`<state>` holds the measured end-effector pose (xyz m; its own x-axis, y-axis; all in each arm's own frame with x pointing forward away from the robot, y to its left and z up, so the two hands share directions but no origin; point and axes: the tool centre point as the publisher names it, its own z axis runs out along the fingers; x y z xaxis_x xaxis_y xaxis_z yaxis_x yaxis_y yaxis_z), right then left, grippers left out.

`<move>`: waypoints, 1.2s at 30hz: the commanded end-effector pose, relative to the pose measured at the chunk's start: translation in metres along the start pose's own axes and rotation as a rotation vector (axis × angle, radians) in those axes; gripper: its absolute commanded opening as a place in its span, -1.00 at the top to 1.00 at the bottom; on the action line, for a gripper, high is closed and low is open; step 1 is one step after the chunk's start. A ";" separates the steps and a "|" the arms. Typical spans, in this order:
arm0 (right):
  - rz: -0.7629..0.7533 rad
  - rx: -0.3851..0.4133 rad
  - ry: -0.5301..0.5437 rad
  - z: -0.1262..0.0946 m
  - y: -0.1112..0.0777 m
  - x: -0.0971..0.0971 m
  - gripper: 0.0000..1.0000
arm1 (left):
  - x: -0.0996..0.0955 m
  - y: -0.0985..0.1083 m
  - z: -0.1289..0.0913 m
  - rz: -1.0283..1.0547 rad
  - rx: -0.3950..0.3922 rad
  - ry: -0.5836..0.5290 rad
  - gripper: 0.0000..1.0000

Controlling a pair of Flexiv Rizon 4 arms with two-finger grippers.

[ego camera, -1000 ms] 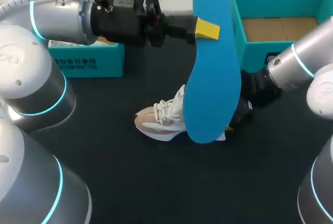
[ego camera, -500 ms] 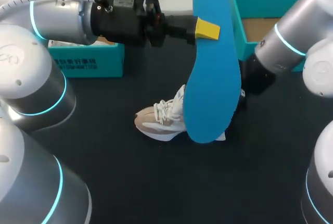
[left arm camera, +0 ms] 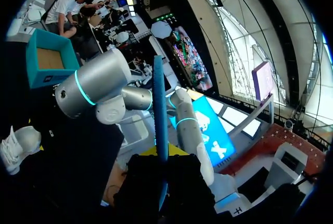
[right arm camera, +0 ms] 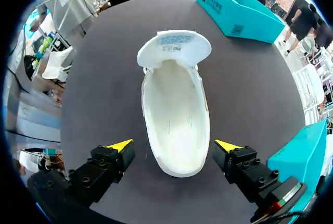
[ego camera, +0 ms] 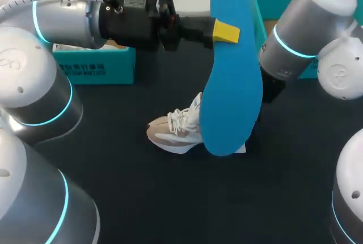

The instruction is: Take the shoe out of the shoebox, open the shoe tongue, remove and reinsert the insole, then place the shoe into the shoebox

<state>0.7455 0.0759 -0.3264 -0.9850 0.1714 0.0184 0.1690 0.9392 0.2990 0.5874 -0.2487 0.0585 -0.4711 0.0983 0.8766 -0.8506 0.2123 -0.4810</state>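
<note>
The shoe (ego camera: 173, 130) lies mid-desk (ego camera: 170, 198), with the insole (ego camera: 229, 74) clamped on edge above it in the left gripper (ego camera: 224, 31). The shoebox (ego camera: 259, 17) stands behind on the right and a second box (ego camera: 96, 65) behind on the left. The right gripper (right arm camera: 174, 145) hangs over the shoe's heel.

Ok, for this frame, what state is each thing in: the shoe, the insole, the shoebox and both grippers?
insole: out of the shoe, held upright in the air.
shoe: standing on the table, tongue folded open, no insole inside.
shoebox: open, nothing showing inside.
left gripper: shut on the insole.
right gripper: open, over the shoe's heel end.
</note>
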 end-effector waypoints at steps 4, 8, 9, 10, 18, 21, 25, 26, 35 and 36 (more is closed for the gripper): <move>0.002 0.065 -0.005 0.002 0.004 0.002 -1.00 | -0.001 0.001 0.001 0.000 0.000 -0.001 1.00; 0.002 0.065 -0.005 0.002 0.004 0.002 -1.00 | -0.001 0.001 0.001 0.000 0.000 -0.001 1.00; 0.005 0.065 -0.018 0.002 0.009 -0.003 -1.00 | -0.001 0.001 0.001 0.000 0.000 -0.001 1.00; 0.008 0.077 -0.023 0.003 0.011 -0.008 -1.00 | -0.001 0.001 0.001 0.000 0.000 -0.001 1.00; -0.052 0.023 -0.052 0.037 0.025 -0.051 -1.00 | -0.001 0.001 0.001 0.000 0.000 -0.001 1.00; -0.075 0.008 -0.047 0.054 0.030 -0.059 -1.00 | -0.001 0.001 0.001 0.000 0.000 -0.001 1.00; -0.085 0.020 -0.021 0.074 0.036 -0.063 -1.00 | -0.001 0.001 0.001 0.000 0.000 -0.001 1.00; -0.084 0.020 -0.021 0.077 0.037 -0.063 -1.00 | -0.001 0.001 0.001 0.000 0.000 -0.001 1.00; -0.056 0.042 0.036 0.099 0.038 -0.054 0.05 | -0.001 0.001 0.001 0.000 0.000 -0.001 1.00; -0.050 0.044 0.041 0.101 0.037 -0.052 0.17 | -0.001 0.001 0.001 0.000 0.000 -0.001 1.00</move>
<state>0.8044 0.1249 -0.3981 -0.9931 0.1108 0.0379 0.1169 0.9581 0.2615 0.5874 -0.2487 0.0584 -0.4711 0.0983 0.8766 -0.8506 0.2124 -0.4810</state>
